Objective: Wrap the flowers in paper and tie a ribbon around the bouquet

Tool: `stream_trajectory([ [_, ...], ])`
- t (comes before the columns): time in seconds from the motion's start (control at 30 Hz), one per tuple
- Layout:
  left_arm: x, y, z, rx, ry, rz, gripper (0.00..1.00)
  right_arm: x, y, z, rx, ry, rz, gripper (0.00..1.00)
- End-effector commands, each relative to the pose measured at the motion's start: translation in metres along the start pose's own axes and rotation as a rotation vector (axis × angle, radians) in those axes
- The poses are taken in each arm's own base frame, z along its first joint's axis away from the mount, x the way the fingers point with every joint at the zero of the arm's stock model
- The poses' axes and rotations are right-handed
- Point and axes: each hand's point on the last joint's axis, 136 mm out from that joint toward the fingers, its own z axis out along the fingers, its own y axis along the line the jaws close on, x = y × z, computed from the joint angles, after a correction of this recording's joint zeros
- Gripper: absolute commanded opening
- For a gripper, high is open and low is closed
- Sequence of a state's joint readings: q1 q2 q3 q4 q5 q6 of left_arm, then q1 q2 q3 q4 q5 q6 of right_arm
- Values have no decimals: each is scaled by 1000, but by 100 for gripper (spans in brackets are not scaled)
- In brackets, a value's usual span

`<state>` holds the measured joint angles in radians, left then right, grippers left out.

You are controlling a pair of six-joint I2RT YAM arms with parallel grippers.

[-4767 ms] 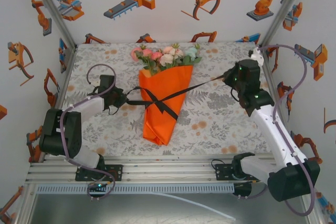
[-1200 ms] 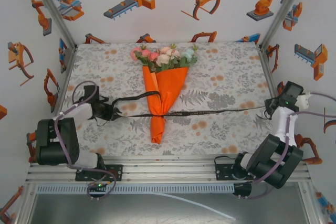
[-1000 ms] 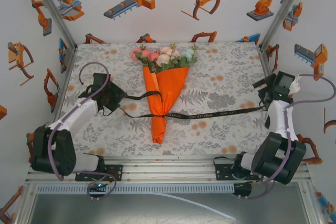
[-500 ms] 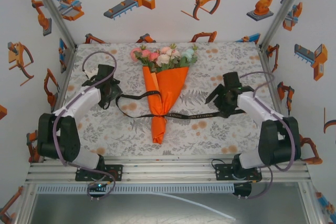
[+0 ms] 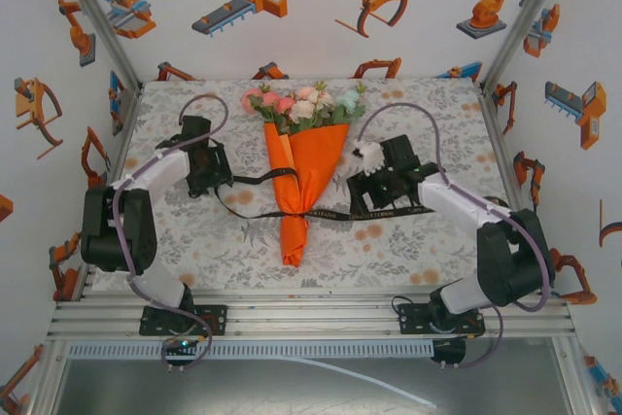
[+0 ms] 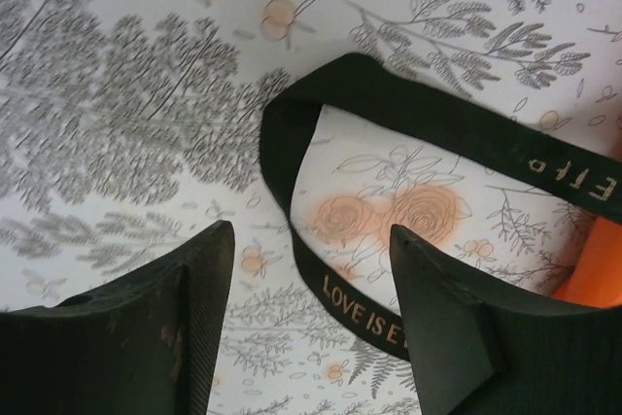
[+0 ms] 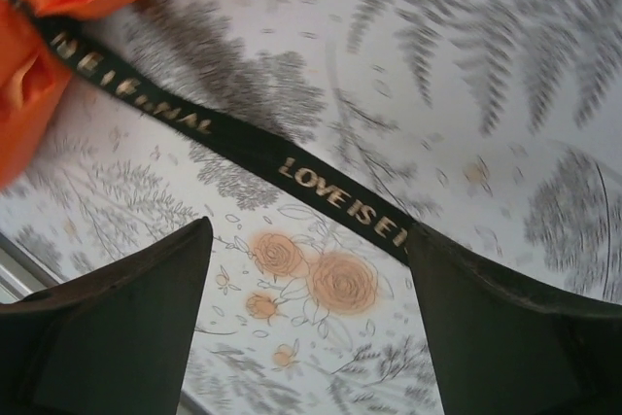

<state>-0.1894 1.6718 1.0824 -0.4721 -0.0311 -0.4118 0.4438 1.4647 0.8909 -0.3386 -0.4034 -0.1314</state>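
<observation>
In the top view the bouquet (image 5: 303, 167) lies mid-frame, blooms toward the top, with the ribbon (image 5: 374, 212) crossing its narrow lower part. The left arm (image 5: 146, 177) folds at the left edge and reaches rightward. The left gripper (image 5: 218, 180) sits low over the ribbon's left loop, jaws apart and gripping nothing. The right arm (image 5: 457, 203) angles up-left from the lower right. The right gripper (image 5: 362, 196) hovers over the ribbon's right run, jaws apart and empty.

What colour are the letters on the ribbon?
Gold, on the black ribbon; clearest in the right wrist view.
</observation>
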Motion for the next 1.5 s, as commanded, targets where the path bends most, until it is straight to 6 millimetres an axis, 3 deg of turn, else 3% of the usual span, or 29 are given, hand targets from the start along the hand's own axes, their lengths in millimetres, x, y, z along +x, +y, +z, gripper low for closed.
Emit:
stream_trajectory([
  [0.0, 11, -24, 10, 116, 96, 49, 64, -2, 43, 15, -145, -10, -433, 78],
  [0.13, 18, -20, 20, 81, 154, 44, 63, 0, 49, 34, -123, 66, -509, 79],
  [0.23, 23, -9, 25, 17, 181, 31, 56, 0, 53, 49, -122, 112, -504, 78],
  [0.37, 27, -11, 23, 50, 192, 2, 25, 2, 48, 68, -73, 175, -513, 67],
  [0.43, 23, -16, 16, 92, 179, -20, 7, 1, 48, 72, -71, 172, -509, 50],
  [0.47, 19, -21, 9, 127, 163, -38, 2, -1, 48, 72, -73, 165, -510, 36],
  [0.57, 6, -42, -18, 277, 123, -96, 0, -11, 58, 61, -108, 116, -508, 1],
  [0.7, -5, -83, -69, 536, 72, -164, 0, -37, 79, 29, -182, -11, -464, 0],
  [0.8, -11, -110, -109, 675, 11, -148, 0, -50, 83, 13, -173, -82, -446, 0],
  [0.87, -9, -124, -130, 695, -33, -66, 0, -54, 84, 8, -172, -118, -439, 0],
  [1.03, -2, -122, -157, 603, -132, 69, 0, -54, 78, 9, -153, -118, -417, 0],
  [1.17, 7, -152, -202, 744, -303, 249, 0, -56, 77, 11, -153, -138, -396, 0],
  [1.3, 21, -170, -226, 826, -411, 382, 0, -56, 73, 12, -140, -137, -372, 0],
  [1.47, 47, -192, -229, 833, -433, 579, 0, -58, 72, 10, -136, -151, -362, 0],
])
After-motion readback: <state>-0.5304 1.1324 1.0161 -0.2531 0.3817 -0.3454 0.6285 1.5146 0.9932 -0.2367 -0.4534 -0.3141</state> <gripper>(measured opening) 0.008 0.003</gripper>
